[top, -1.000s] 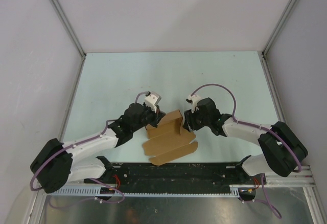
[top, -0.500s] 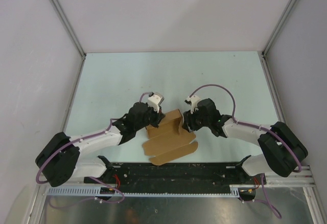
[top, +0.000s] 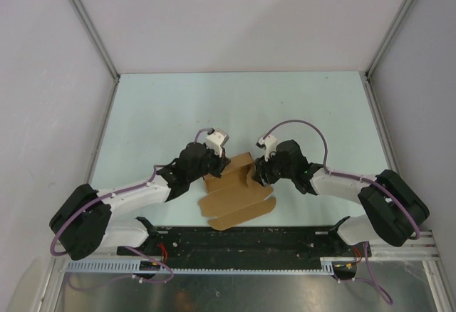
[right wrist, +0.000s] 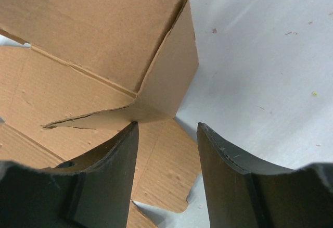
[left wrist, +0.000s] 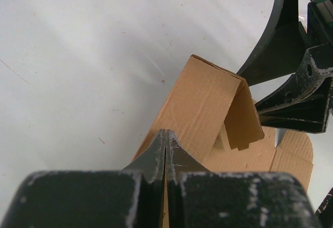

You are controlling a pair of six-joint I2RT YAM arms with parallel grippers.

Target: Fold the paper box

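Pale blue-green desk (top: pixel 178 105) boxed in by white walls (top: pixel 235 20). Between my two hands lies a partly folded brown cardboard paper box (top: pixel 235 192), one panel raised, the rest flat. My left hand (left wrist: pixel 165 138) is closed tight, fingertips together at the raised panel's near edge. My right hand (right wrist: pixel 167 129) is open, gripping nothing, with the folded corner just ahead of its fingers.

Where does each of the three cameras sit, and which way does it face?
Top view: above and behind the arms, looking down on the table; both arms, left gripper, right gripper and paper box show.
Left wrist: on the left arm, looking along its shut fingers at the box's raised wall; the right gripper shows beyond.
Right wrist: on the right arm, looking between its open fingers at the box's folded corner.
Both wrist views share the box's raised wall.
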